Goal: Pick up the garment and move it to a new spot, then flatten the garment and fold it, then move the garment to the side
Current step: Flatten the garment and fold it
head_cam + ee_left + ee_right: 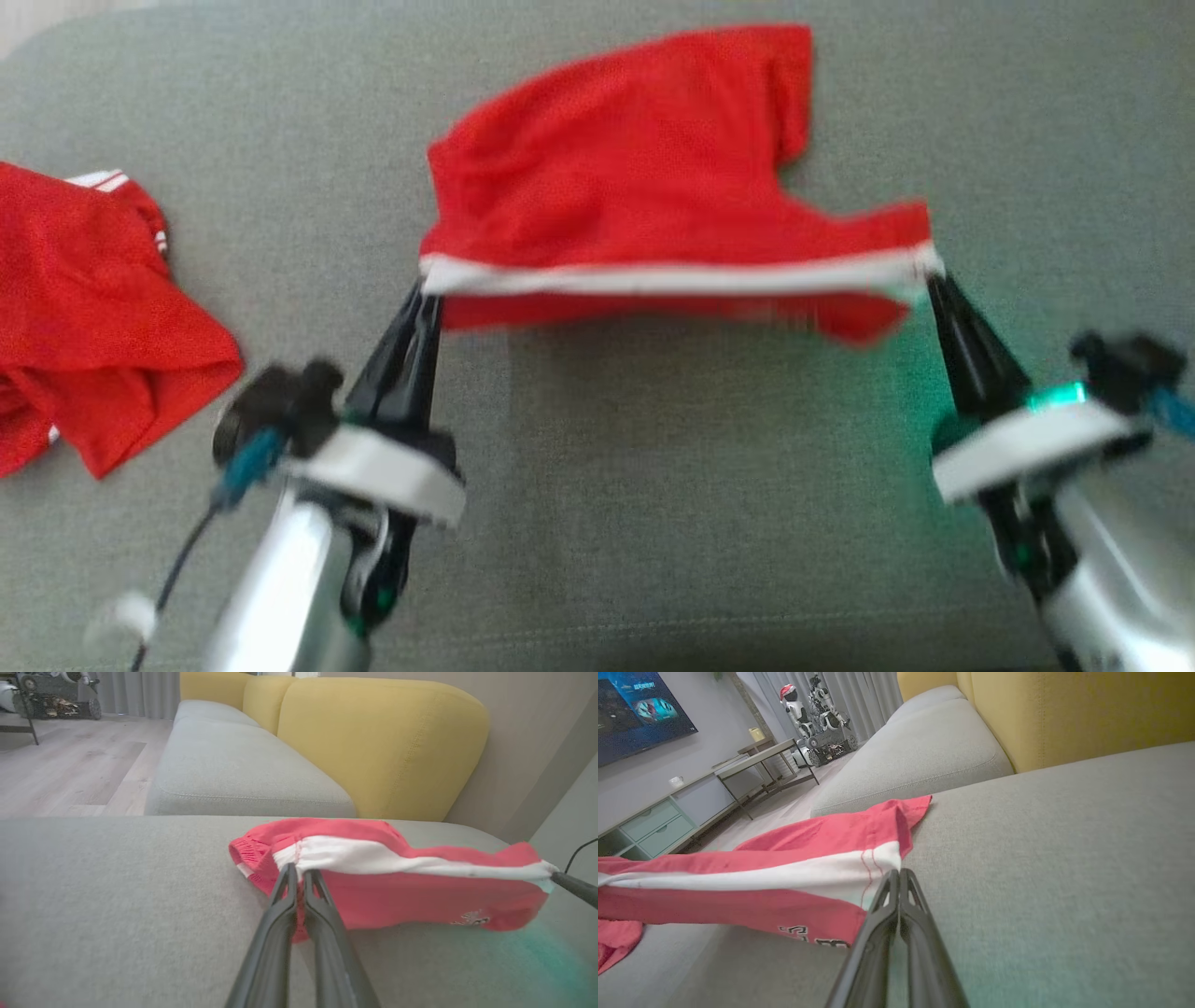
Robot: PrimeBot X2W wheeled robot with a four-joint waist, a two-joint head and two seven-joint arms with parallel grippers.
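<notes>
Pinching the garment (635, 177) by both ends of its white band (672, 278), I hold it stretched between my tools. My left tool (425, 287) is pressed together on the band's left corner, and my right tool (932, 275) is pressed together on its right corner. The red cloth spreads away beyond my fingertips. Its far part rests on the grey sofa (653, 485), and a short flap hangs below the band. A second garment (84, 317) lies well apart, off to my left.
</notes>
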